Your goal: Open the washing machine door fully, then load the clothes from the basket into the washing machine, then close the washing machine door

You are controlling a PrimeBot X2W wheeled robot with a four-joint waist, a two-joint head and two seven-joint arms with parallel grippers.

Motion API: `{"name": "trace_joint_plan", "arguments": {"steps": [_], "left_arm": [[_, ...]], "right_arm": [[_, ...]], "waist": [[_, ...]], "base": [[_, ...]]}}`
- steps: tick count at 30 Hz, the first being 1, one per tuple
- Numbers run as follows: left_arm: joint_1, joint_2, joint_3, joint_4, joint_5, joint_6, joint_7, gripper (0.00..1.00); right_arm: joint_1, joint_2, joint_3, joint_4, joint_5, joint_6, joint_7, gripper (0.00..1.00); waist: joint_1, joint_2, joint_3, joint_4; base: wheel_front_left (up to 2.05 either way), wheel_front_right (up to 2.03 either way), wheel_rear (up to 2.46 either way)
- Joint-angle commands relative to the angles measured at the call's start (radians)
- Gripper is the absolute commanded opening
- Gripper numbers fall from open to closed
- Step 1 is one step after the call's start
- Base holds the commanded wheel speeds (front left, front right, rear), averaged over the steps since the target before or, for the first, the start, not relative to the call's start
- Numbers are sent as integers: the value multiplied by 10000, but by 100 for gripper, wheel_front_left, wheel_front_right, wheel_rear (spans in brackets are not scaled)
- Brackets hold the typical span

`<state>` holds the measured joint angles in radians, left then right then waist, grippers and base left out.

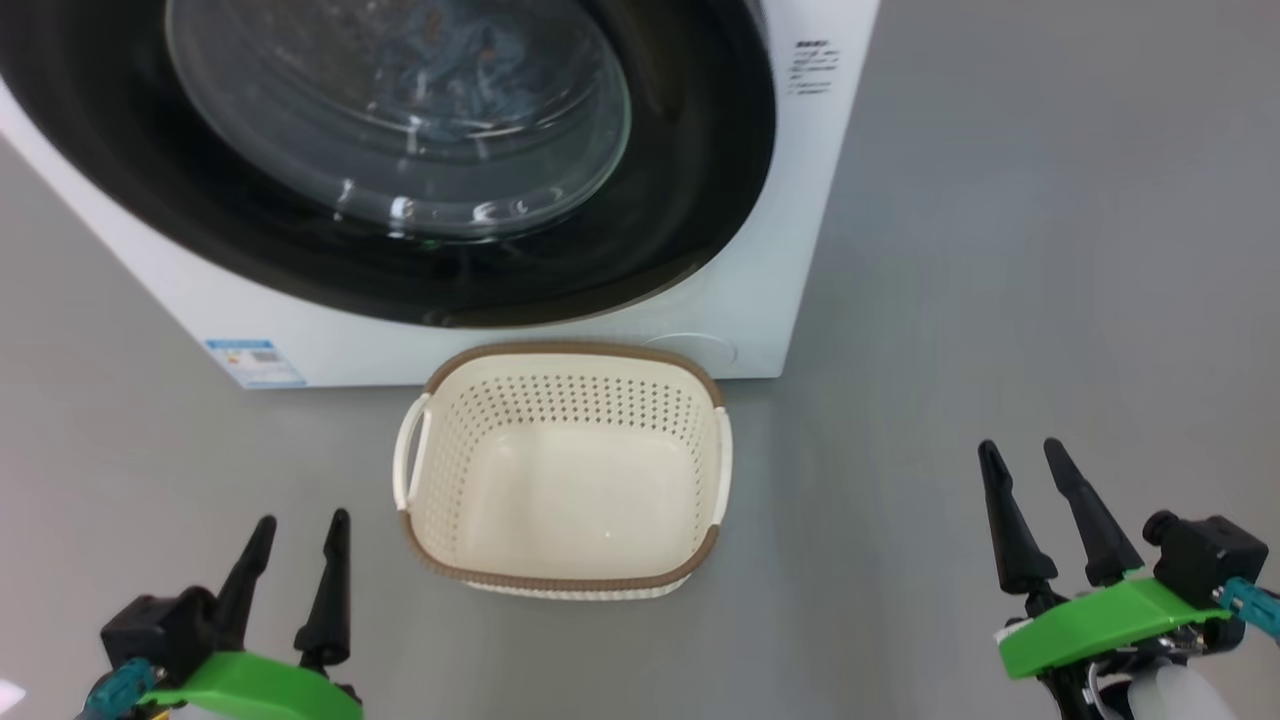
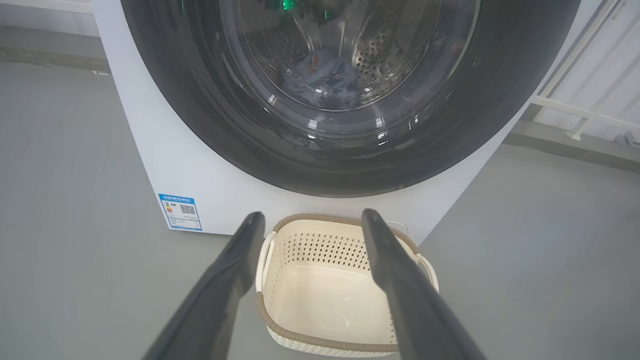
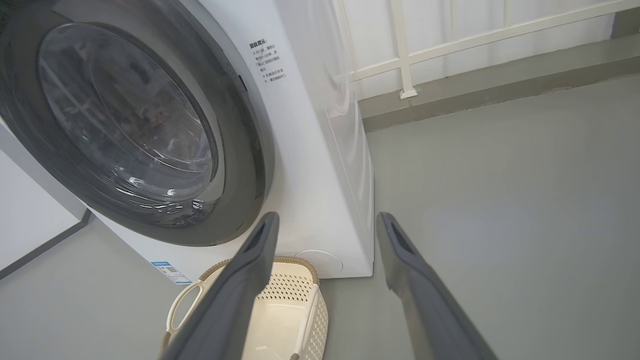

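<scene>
While washing machine door (image 1: pixel 660 240) sits shut, basket (image 1: pixel 565 412) long axis seemingly left-right.

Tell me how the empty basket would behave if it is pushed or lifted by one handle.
The basket is empty and of perforated plastic, so it is probably light and would slide on the smooth grey floor rather than tip. Lifted by one handle, it would likely tilt, staying stiff.

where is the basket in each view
Head view: basket, lower centre, in front of the washing machine.
Left wrist view: basket, bottom centre.
Right wrist view: basket, bottom edge, left of centre.
Shared landmark: blue label sticker, up-left of the basket in all three.
</scene>
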<state>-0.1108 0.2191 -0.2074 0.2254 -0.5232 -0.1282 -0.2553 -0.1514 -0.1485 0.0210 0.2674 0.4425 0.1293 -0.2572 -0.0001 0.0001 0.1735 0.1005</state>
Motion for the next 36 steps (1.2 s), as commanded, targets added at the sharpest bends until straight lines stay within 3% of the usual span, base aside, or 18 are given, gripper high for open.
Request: {"name": "trace_joint_plan", "arguments": {"steps": [1,10,29,30,36], "left_arm": [[-53,325,432,-170,70,-25,-65,100],[285,333,566,-198,2,-25,-65,100],[435,227,749,9,-91,-25,-65,100],[556,49,344,166,-89,0,0,0],[776,-453,141,728,-115,4,20,0]], "right_arm": [[109,15,206,-293,77,14,-46,100],[633,-22,-64,-451,124,14,-46,100],[886,16,-52,-480,133,14,-46,100],[934,127,-308,-238,16,0,0,0],[940,346,-301,459,25,0,15,0]], "waist": [[1,-1,-258,-279],[1,-1,-532,-601],[1,-1,-723,-620],[1,-1,-725,-623],[1,-1,-722,-624]], "base": [[0,0,0],[0,0,0],[0,0,0],[0,0,0],[0,0,0]]}}
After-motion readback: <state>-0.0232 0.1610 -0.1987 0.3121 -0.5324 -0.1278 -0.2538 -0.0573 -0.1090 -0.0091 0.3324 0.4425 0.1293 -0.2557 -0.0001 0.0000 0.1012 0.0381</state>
